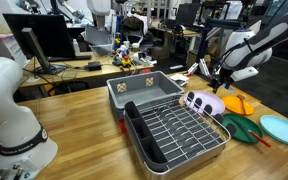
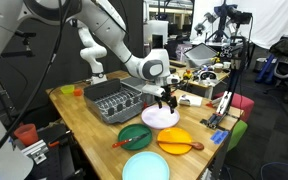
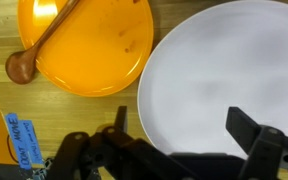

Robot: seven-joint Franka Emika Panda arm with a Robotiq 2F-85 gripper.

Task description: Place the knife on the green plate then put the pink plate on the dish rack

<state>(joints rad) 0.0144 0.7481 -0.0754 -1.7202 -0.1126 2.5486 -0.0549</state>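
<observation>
We see an orange plate (image 3: 104, 50) on the wooden table (image 1: 84, 125), with a wooden spoon (image 3: 44, 45) lying across it, its bowl resting over the right rim. Just beside the orange plate, nearer us, lies a turquoise plate (image 2: 146, 167). A grey plastic tub (image 2: 109, 92) sits far left, and a red cup (image 2: 26, 133) near left.

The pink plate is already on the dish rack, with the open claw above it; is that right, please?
Not quite: the pink plate lies on the table beside the dish rack, not on it, as an exterior view shows. The open claw is indeed above it.
</observation>
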